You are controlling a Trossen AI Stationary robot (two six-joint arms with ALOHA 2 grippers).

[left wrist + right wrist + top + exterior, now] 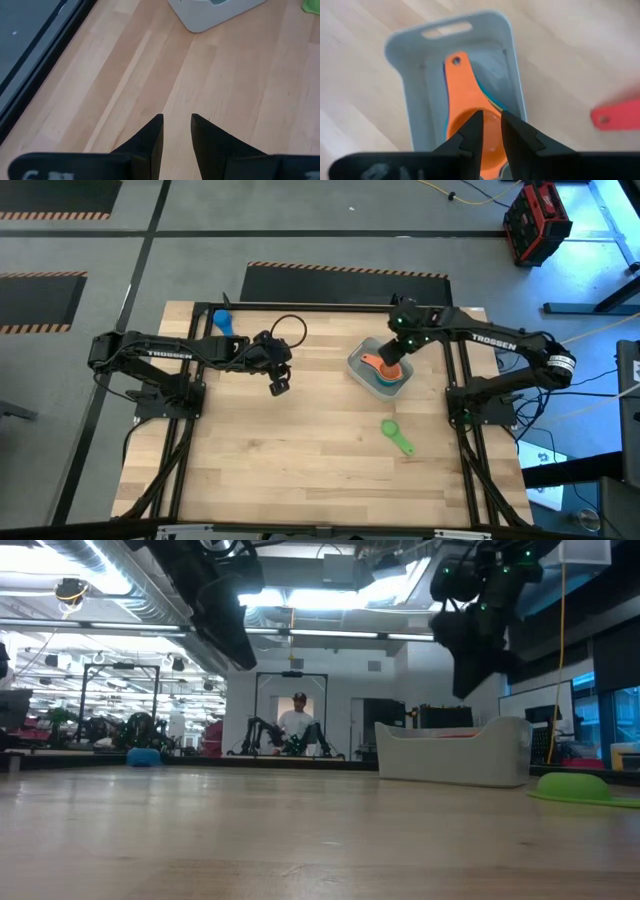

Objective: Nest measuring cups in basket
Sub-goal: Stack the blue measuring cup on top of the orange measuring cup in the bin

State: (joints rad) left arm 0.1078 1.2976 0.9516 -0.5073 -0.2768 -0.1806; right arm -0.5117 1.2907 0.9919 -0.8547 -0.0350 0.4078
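Note:
The pale grey basket [353, 364] [400, 75] stands right of the table's middle. The orange cup [374, 364] [462, 95] lies in it, on top of other cups whose teal and yellow edges [490, 100] show. My right gripper [390, 370] [491, 117] hangs above the orange bowl, open by a narrow gap. In the low view it [470, 680] is clear above the basket [455, 755]. A red cup's handle [615, 115] lies beside the basket. The green cup [397, 437] lies bowl down nearer the near edge. The blue cup [224, 321] is at the far left. My left gripper [279, 387] [176, 120] waits left of the middle, narrowly open, above bare wood.
Bare wood lies between the two grippers and across the table's near half. A person stands in the room beyond the far edge in the low view. The basket's corner [200, 20] shows ahead of my left gripper.

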